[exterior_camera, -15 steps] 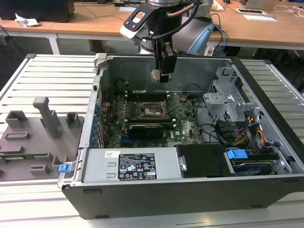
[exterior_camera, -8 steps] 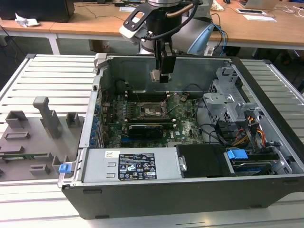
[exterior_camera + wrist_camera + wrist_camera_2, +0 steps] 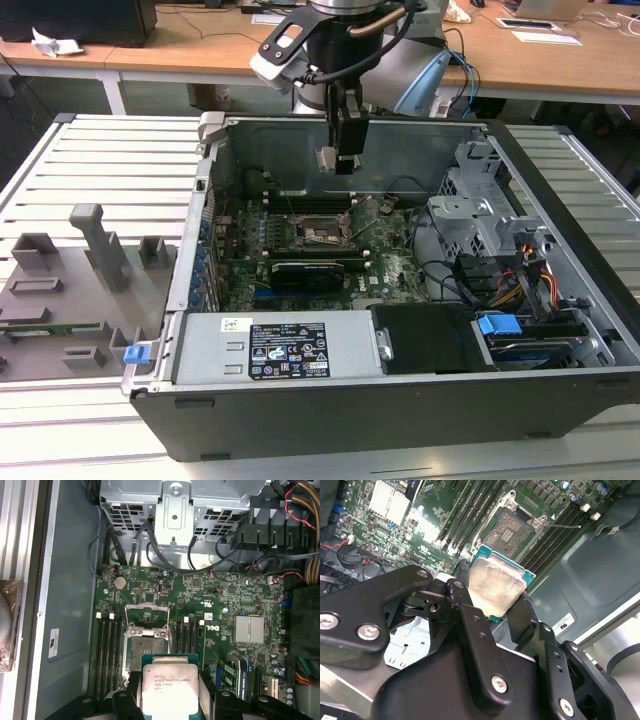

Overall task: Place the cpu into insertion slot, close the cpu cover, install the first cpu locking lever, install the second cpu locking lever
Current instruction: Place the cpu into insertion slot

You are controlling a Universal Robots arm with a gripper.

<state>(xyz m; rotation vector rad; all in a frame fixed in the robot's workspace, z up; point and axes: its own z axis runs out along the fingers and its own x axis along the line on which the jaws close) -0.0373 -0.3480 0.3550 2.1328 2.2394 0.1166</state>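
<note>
Here the cpu sits clamped in the gripper. Its two black fingers are closed on opposite edges of the chip. The silver top and the green rim stay bare on the other two sides.

In the exterior view the cpu hangs in open air near the level of the case's top rim, well apart from the board below. Nothing lies between chip and board.

In the first wrist view the socket lies bare just beyond the cpu's far edge. The cover is swung open on the socket's side toward the drive cage. Memory slots run close along both flanks of the socket, so it has little spare room on those sides. In the second wrist view a thin lever juts from the socket's corner out across the slots.

The case is open on top, with walls on all four sides. In the exterior view a black card lies just on the near side of the socket. The power supply runs along the near wall. Cables crowd the side by the drive cage, on the exterior view's right.
</note>
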